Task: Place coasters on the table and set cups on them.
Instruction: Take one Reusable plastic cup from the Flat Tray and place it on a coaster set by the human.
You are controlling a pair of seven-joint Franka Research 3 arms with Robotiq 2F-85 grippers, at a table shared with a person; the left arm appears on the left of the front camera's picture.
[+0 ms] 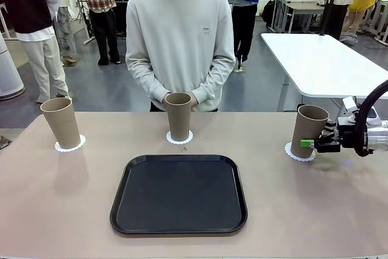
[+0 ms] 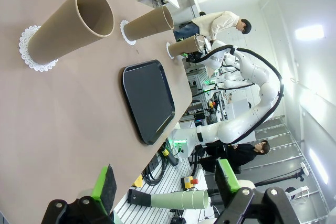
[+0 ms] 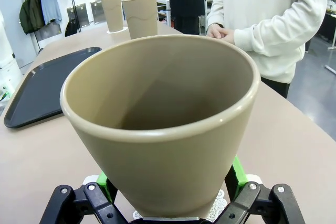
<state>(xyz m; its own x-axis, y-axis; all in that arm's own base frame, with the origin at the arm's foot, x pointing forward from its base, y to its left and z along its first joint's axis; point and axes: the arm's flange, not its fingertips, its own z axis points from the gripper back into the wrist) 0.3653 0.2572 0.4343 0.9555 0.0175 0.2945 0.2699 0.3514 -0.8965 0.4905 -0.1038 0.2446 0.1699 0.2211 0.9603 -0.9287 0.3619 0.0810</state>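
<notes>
While the person [image 1: 180,40] is standing at the far side with hands clasped, our right gripper [image 1: 310,144] is sitting with its jaws spread on either side of the right cup [image 1: 308,130], its green pads flanking the cup low down; we cannot tell whether they are touching it. That cup is standing on a coaster [image 1: 300,153] on the table [image 1: 60,198]. Our left gripper [image 2: 167,183] is hanging wide open, holding nothing. The left cup [image 1: 60,122] and middle cup [image 1: 179,116] are resting on their own doilies behind the black tray [image 1: 179,194].
</notes>
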